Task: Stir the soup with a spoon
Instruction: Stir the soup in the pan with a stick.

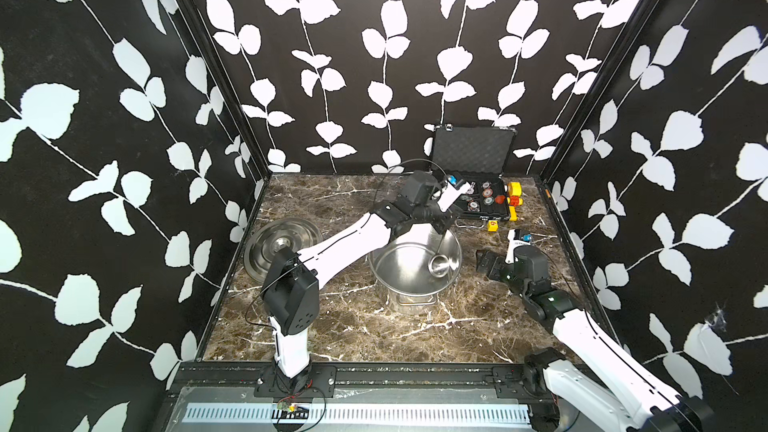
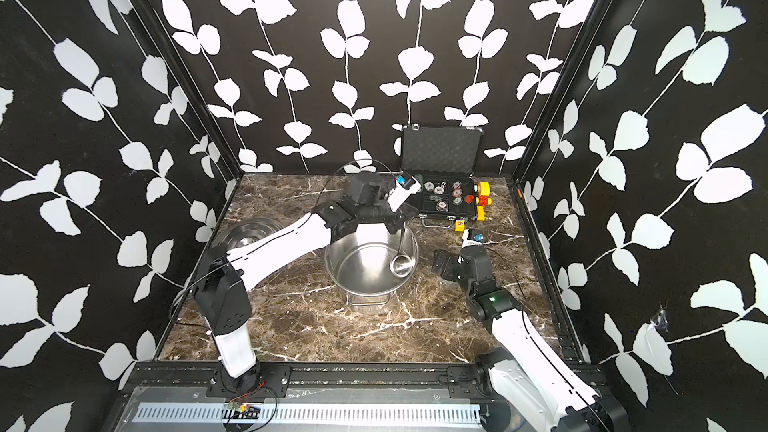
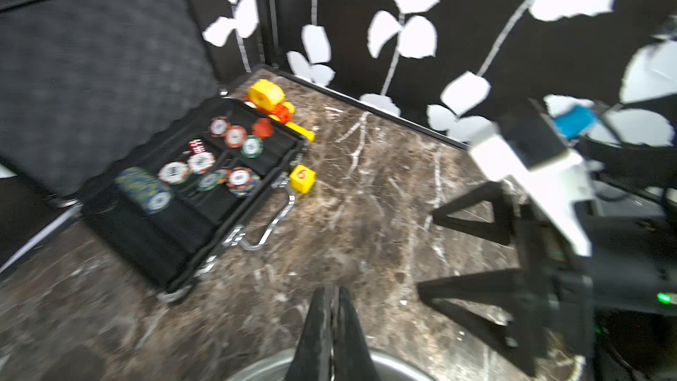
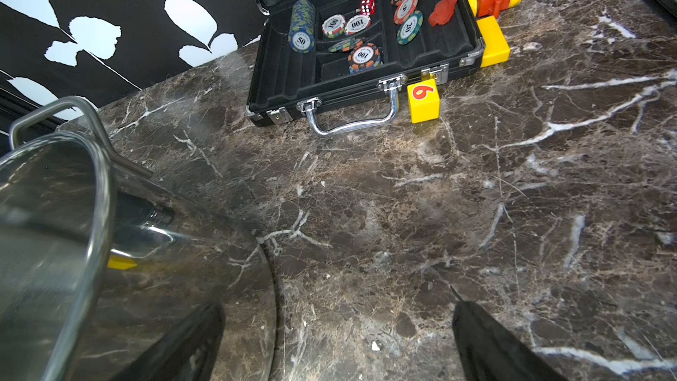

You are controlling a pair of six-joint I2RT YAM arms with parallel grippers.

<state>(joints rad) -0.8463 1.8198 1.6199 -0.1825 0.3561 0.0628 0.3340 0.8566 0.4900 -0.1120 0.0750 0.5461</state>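
Scanning from the biggest thing down, we start with the brown marble-patterned bench (image 1: 374,338) that carries everything. Near its middle stands the large shiny stainless-steel stockpot (image 1: 395,263), uncovered, with no liquid that we can see. Its flat round steel lid (image 1: 270,238) lies on the bench to the left, partly under the left arm. An open black case of poker chips (image 1: 473,151) sits at the far right, apart from the pot.

Inside the pot hangs the long shiny steel ladle (image 1: 439,268), its bowl low beside the right inner wall. The handle rises to the left claw (image 3: 331,293), pressed together on that thin shaft above the far rim. The right claw (image 4: 337,324) is spread and empty, low over the bench just right of the pot.

We judge the main risk to be the ladle striking the wall. A wide sweep could shove what looks like an empty pot rightward into the right claw. The smooth, narrow handle could also twist or slip in the pinch, and a sagging left forearm could catch the rim.
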